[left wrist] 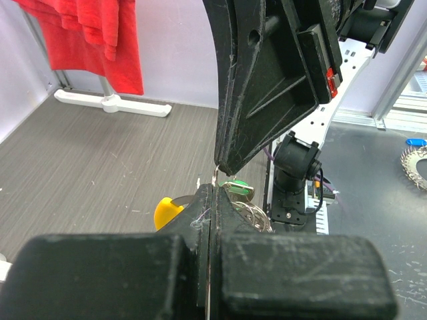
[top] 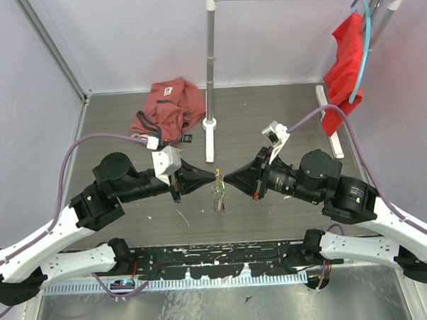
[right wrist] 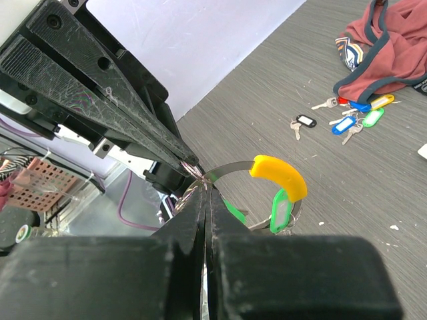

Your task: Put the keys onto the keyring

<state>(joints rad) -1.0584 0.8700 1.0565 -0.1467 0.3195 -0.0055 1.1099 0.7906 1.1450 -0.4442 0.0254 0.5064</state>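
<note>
Keyring [right wrist: 227, 171] held in mid-air over the table centre, pinched from both sides by both grippers.
Thin metal band with a curved yellow tag [right wrist: 280, 175] on top; green-tagged keys [right wrist: 280, 211] and silvery keys hang under it, clear of the table [top: 282, 114]. Left gripper [top: 211, 178] comes in from the left with fingers pressed together on the band. Right gripper [top: 228, 179] comes in from the right, also clamped on the band, its tip almost touching the other. Loose keys [right wrist: 348, 120] with blue, yellow, green, red and black tags lie close together on the table, just beside a crumpled maroon garment [top: 167, 109]. Behind stands a rack pole [top: 210, 61]; a red cloth [top: 344, 69] hangs at far right.
</note>
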